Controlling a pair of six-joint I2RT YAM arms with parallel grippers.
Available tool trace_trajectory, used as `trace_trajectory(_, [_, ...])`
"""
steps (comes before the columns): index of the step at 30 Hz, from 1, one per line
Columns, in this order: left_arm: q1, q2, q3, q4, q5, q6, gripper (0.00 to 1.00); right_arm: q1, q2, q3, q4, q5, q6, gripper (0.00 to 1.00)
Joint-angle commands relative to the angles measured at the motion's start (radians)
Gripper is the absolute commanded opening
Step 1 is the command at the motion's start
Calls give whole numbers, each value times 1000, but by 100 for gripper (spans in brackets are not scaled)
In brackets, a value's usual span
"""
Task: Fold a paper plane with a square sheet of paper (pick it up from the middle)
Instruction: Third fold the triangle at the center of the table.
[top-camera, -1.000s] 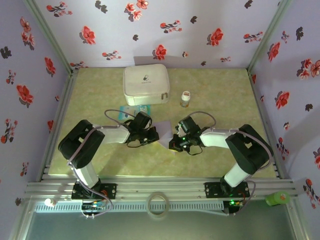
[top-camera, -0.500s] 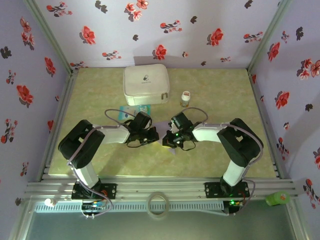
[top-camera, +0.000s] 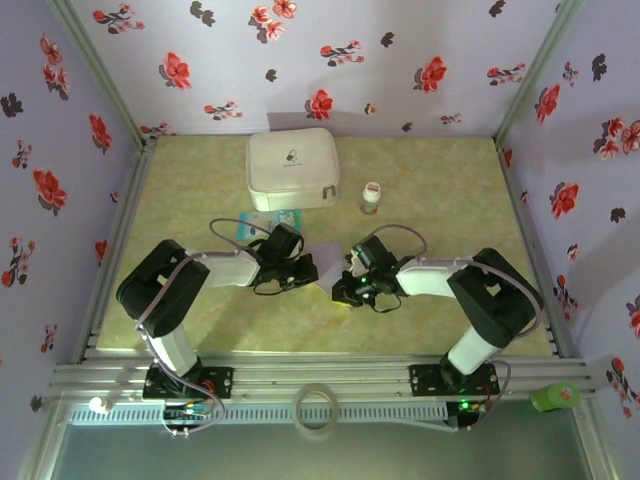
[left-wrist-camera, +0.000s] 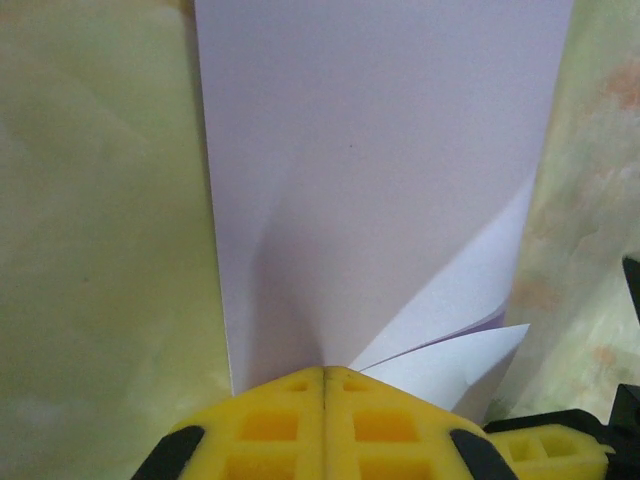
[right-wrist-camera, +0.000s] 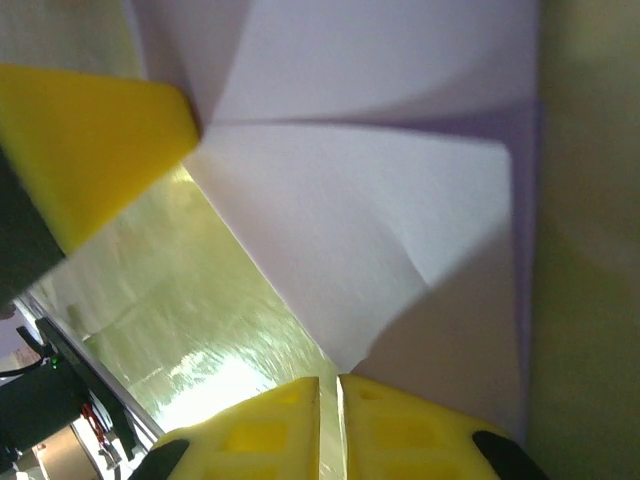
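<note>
Right arm has drawn back toward the right and the near side since half a second ago, its wrist swung away from the left one. Left arm is unchanged over that span.

Near edge: grey ring of tape (top-camera: 318, 408) lies on the aluminium rail (top-camera: 330, 378) between the two arm bases. Small green object (top-camera: 555, 397) sits at the rail's right end.

Mid-desk: left pincer (top-camera: 310, 270) and right pincer (top-camera: 346, 290) face each other, close together, over the yellow-green desk (top-camera: 200, 180). Square sheet of thin lavender paper (top-camera: 326, 254) sits between them, partly covered by both.

Left wrist view: left pincer (left-wrist-camera: 325, 385) has its yellow pads pressed flat together, clamping the near edge of the sheet (left-wrist-camera: 380, 180). A soft crease rises from the grip. On the right a loose flap curls up, showing a second layer under it.

Right wrist view: right pincer (right-wrist-camera: 328, 390) pads are closed to a hairline slit, with a pointed folded corner of the sheet (right-wrist-camera: 380, 200) running down into them. Sheet lies on the desk, which is visible beside it. A yellow finger (right-wrist-camera: 90, 140) of the left pincer touches the sheet at upper left.

Further back: teal-and-white printed packet (top-camera: 262, 222) lies just behind the left wrist. Beyond it stand a small capped jar (top-camera: 371, 197) and a white zip case (top-camera: 292, 170), near the floral back wall (top-camera: 330, 60).
</note>
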Motion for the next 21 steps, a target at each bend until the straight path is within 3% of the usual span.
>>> trace_trajectory(1, [13,30,-33,-65,-48,-1,0,-13,-40,-58,-79,-6,-23,12])
trace_trajectory(11, [11,-1,-60,-26,-31,-47,0,-72,-237,-137,-152,16,-45,10])
trace_trajectory(17, [-20,-51,-97,51,-28,-143,0,-82,-324,-59,-330,264,-77,11])
trace_trajectory(21, [-46,-104,-118,70,-69,-196,2,-82,-311,-16,-343,299,-77,16])
